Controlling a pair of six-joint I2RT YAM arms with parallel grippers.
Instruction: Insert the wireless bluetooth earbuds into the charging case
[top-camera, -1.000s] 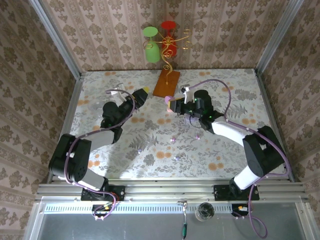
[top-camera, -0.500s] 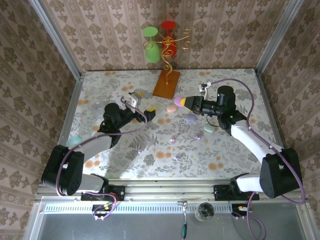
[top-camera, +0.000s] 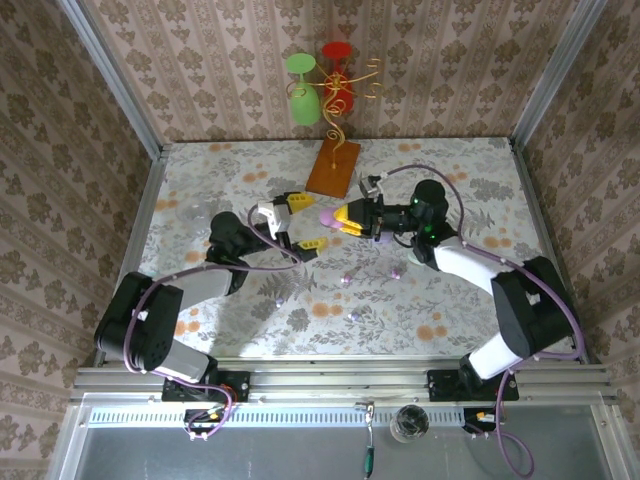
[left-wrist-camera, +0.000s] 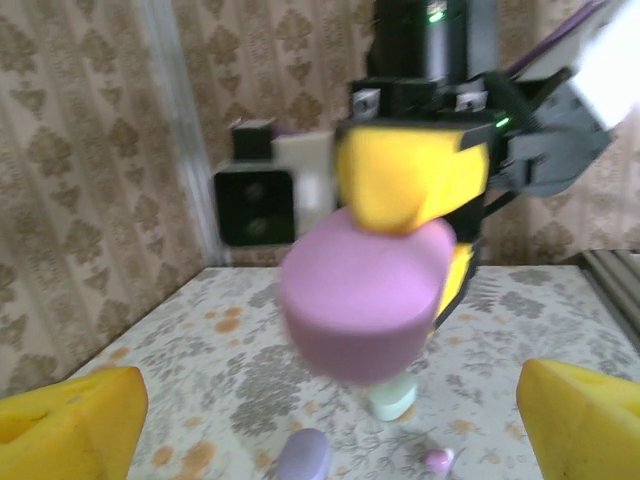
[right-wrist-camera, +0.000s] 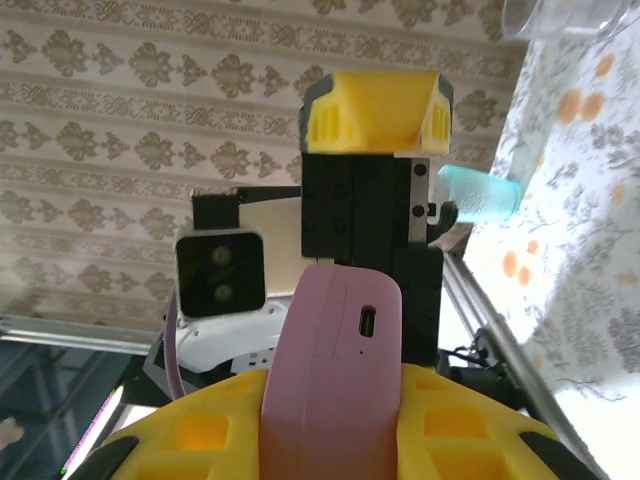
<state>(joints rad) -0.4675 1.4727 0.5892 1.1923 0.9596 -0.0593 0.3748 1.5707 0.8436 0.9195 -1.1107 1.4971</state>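
The pinkish charging case (left-wrist-camera: 362, 295), gripped by the right hand (top-camera: 345, 218), is held toward the open left hand (top-camera: 300, 222), likely for handover.

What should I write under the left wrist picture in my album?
Right gripper holds a pink case in front of the open left gripper.

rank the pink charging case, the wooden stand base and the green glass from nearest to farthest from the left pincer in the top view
1. pink charging case: right at the open left pincer, just to its right.
2. wooden stand base: farther back on the table, to the right.
3. green glass: up on the stand by the back wall.
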